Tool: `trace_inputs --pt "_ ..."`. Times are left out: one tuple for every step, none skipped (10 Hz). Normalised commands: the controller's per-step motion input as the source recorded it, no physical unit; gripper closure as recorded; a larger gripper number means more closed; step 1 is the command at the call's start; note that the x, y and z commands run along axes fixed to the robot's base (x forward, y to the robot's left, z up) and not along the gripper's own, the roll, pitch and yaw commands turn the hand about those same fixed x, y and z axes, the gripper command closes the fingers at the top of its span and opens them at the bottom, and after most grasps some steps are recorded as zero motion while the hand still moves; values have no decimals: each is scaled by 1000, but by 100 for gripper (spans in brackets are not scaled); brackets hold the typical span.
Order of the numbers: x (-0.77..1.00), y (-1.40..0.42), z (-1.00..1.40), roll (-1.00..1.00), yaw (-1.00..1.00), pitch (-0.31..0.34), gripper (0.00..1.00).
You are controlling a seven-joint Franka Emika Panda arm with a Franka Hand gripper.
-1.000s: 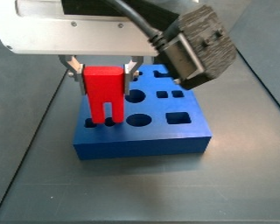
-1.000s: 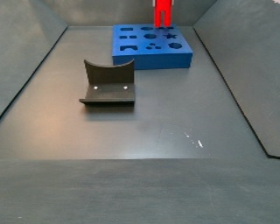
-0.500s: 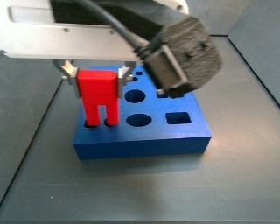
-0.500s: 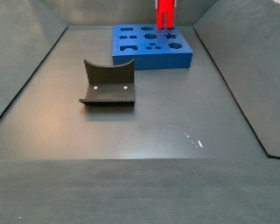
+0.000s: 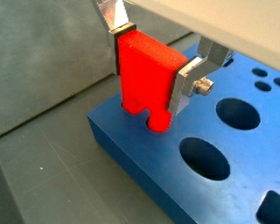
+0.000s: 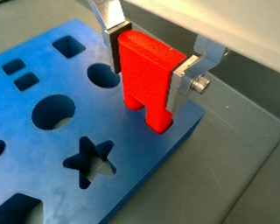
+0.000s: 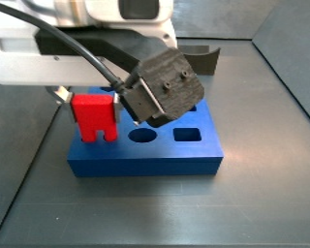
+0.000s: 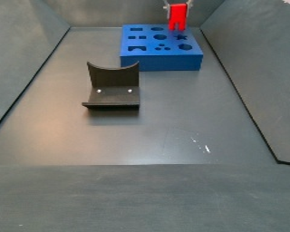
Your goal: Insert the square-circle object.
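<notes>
Soft even light, faint floor (image 8: 202,145) glare; end effector (image 5: 154,66) blurred

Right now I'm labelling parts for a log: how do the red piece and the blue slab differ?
The red piece is small, thin, upright and two-pronged; the blue slab is broad, flat and full of shaped holes. The red piece is clamped in the gripper with its prongs at the slab's top near one corner; the slab rests on the floor. Both look like solid-coloured plastic.

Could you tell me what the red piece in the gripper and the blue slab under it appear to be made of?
The red piece, clamped by the gripper, looks like matte plastic: flat, even colour, no glints. The blue slab looks similar, perhaps printed or moulded. The fingers appear to be bare metal.
</notes>
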Motion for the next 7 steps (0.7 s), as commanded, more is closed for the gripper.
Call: trace_inputs --pt "0 171 -1000 9 -203 0 100" --pt "0 174 -1000 9 -203 0 100" --pt "0 191 -1000 10 -129 0 100" --pt "89 146 -1000 0 -57 -24 100" --pt "0 149 -546 -186 -146 -264 100" --pt "0 223 -426 -259 -89 -219 100" --pt "0 0 0 0 0 0 100"
